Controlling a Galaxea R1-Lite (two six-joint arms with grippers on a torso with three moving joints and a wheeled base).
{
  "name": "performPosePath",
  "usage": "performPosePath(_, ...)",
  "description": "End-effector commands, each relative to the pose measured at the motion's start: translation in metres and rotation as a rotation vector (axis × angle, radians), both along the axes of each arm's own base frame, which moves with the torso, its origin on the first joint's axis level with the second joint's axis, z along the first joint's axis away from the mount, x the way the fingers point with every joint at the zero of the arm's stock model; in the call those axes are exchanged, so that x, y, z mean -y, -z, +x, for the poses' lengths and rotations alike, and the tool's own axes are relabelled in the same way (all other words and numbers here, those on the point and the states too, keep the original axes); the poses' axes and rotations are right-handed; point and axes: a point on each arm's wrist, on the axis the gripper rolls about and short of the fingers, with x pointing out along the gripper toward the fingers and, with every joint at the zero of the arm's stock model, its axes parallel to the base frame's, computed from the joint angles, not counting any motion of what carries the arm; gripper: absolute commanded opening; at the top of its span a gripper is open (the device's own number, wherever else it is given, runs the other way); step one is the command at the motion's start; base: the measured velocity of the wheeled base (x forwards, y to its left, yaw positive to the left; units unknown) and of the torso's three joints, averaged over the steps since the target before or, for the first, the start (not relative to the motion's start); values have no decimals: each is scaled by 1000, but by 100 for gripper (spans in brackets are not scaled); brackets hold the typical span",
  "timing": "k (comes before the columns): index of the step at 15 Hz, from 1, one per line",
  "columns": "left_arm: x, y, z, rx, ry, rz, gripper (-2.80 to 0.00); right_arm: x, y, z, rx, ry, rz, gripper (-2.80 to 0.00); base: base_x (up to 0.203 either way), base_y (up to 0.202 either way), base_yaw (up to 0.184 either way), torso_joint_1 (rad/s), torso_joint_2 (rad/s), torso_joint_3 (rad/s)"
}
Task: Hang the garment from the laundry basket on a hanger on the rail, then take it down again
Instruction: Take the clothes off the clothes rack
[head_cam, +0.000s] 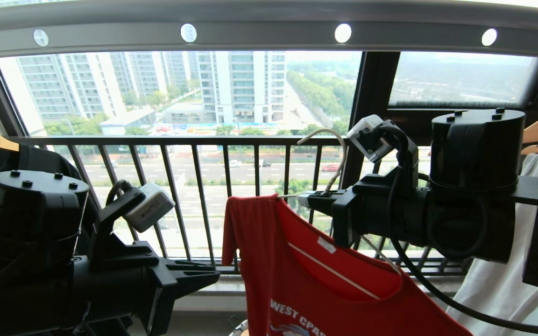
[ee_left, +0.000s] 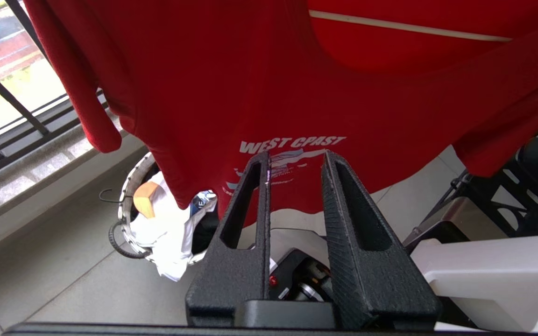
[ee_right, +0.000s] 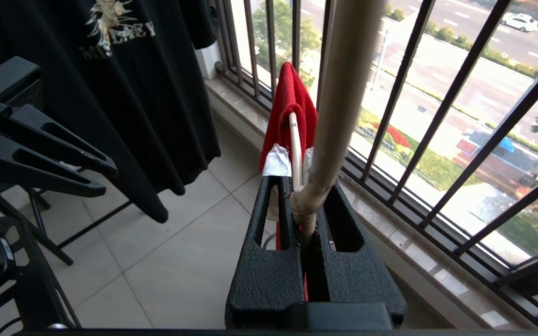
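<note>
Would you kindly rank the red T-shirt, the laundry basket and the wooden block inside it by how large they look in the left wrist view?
1. Red T-shirt: fills most of the upper picture, though it hangs nearer the camera.
2. Laundry basket: partly hidden behind the shirt's hem.
3. Wooden block: smallest.

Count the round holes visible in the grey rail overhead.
4, in a row along the rail: far left, left of middle, right of middle, far right. More may lie beyond the frame.
</note>
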Motion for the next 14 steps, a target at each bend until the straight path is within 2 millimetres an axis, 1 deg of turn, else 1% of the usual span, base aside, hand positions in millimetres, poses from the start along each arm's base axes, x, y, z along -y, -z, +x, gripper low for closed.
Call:
performPosePath(1,25,18,18,-24,-92,36,0,-4,0,-4,1,-19,3,-280,0,0,0,0,0,0)
performPosePath(3,37,9,25,-29,-209,-16,0,-9,4,-5,-8,-23,-8,-280,0,0,0,0,0,0)
performPosePath(4,41,3,26,-25,-241,-64,0,-11,4,-6,-8,-25,-10,-280,0,0,0,0,0,0)
performPosePath(6,42,-4,25,3,-259,-97,0,-14,5,-8,-9,-28,-14,-280,0,0,0,0,0,0)
performPosePath(7,44,-2,25,3,-264,-93,0,-16,6,-8,-10,-27,-17,-280,0,0,0,0,0,0)
performPosePath(9,49,4,33,14,-326,-74,0,-19,9,-8,-16,-31,-23,-280,0,0,0,0,0,0)
performPosePath(14,51,3,34,38,-337,-95,0,-23,8,-13,-13,-44,-25,-280,0,0,0,0,0,0)
